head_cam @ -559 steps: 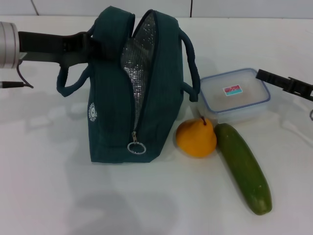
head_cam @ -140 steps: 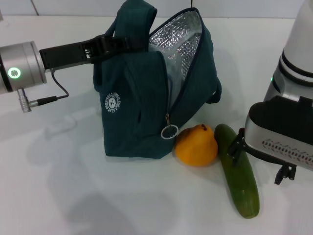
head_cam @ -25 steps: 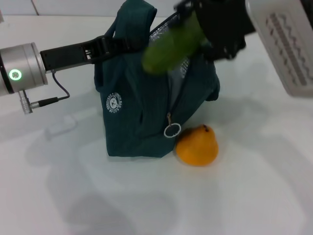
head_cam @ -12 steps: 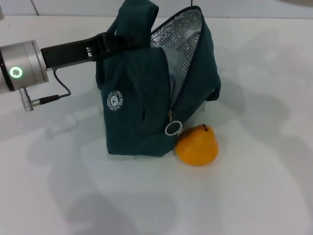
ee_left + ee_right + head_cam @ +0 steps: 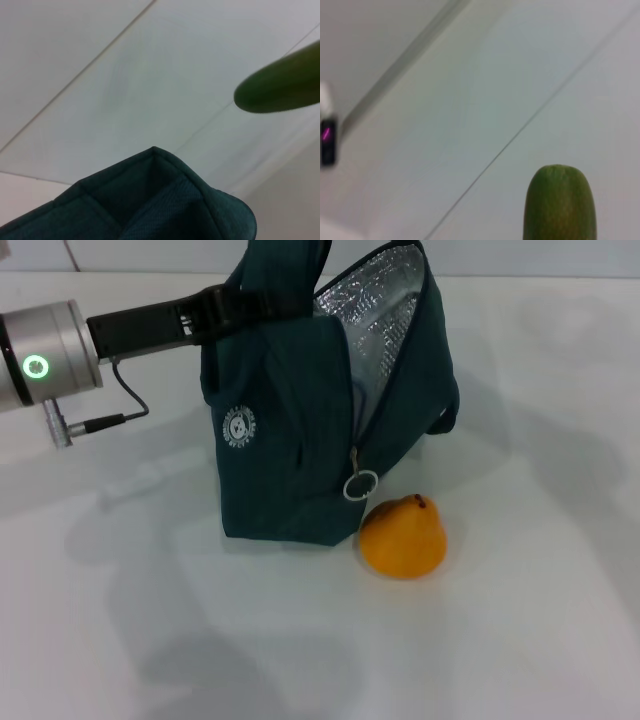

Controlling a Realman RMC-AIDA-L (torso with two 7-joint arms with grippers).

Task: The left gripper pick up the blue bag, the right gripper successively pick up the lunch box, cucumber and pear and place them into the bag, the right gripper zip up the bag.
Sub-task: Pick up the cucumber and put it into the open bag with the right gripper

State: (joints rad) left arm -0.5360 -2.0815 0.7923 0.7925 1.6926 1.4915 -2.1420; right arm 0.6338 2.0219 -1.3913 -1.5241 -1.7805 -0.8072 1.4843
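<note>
Bag first: large dark teal-blue fabric lunch bag (image 5: 300,430) stands on the white table (image 5: 520,630), mouth gaping upward with silver foil lining (image 5: 375,315) showing along the open edge. Its ring zip pull (image 5: 361,485) hangs low on the front seam; the small round white logo (image 5: 238,427) faces the camera.

Left gripper (image 5: 250,308), a black two-finger claw on a silver wrist with a round green light (image 5: 36,367), reaches in from the left and is clamped on the bag's near top edge by the rolled handle. That corner is held up; the bag's base rests on the table.

Plump orange-yellow pear (image 5: 402,537) sits upright, dark stem up, just beside the bag's lower front corner, under the zip ring. Whether they touch cannot be told.

Long dark green cucumber (image 5: 560,202): only its rounded end shows in both wrist views, in the air against pale wall panels. Right gripper holds the cucumber.

Table to the right of the pear and toward the near edge lies open. Lunch box partly seen inside the bag's mouth.
</note>
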